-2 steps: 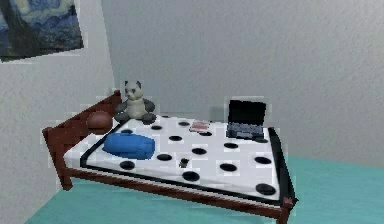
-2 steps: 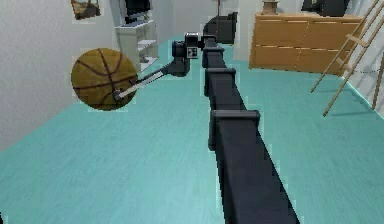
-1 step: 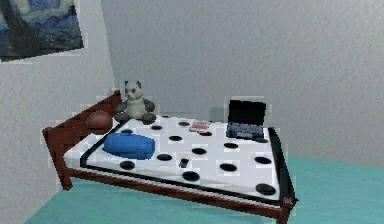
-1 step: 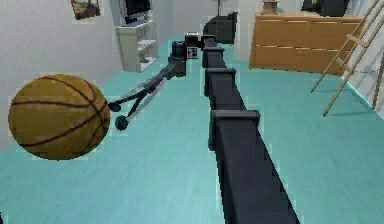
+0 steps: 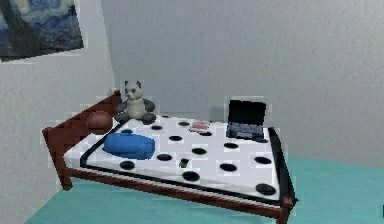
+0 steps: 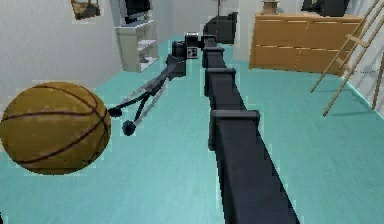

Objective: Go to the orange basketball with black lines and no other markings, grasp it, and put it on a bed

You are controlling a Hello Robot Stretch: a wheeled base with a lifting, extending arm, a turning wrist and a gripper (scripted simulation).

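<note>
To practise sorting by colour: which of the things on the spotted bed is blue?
The pillow on the forward view's left, just in front of the panda toy. The laptop is dark and the ball brown.

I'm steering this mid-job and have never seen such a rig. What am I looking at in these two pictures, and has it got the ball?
It is a wheeled robot with one arm that lifts and extends. The forward view looks ahead from the robot. It shows a bed with a spotted cover, and on it a toy panda, a blue pillow, a laptop and a brownish ball by the headboard. The arm side view looks out along the arm, the dark bar. The gripper is at its far end. The basketball hangs at the gripper's tip, clear of the floor, so it is held.
</note>
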